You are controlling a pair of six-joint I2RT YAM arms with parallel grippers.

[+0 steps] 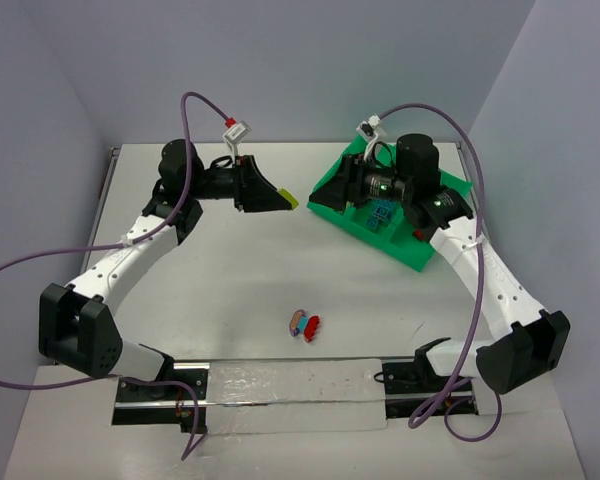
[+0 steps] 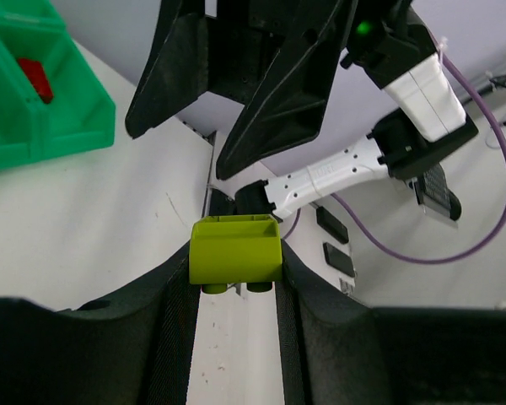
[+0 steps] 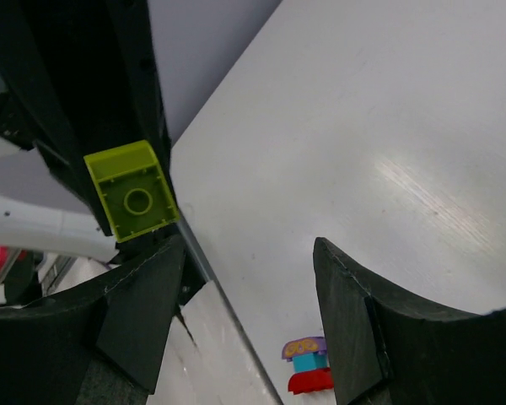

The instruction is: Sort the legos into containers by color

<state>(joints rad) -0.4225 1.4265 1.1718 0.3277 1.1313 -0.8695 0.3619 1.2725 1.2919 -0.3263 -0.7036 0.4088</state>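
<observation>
At the table's far middle, the left gripper (image 1: 283, 199) pinches an olive-yellow brick (image 2: 236, 249) at its fingertips, pointing toward the green tray (image 1: 412, 258) just to its right. Facing it, the right gripper (image 1: 318, 199) hangs by the tray's left corner, fingers spread, empty. A few loose bricks (image 1: 303, 324) lie close together, away from the bases.

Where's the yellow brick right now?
In the top view, centre-back: the yellow brick is pinched in the left gripper, just left of the green tray, facing the open right gripper.

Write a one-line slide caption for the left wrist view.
Left arm's fingers pinch an olive-yellow brick opposite the right arm's open fingers; green tray upper left.
</observation>
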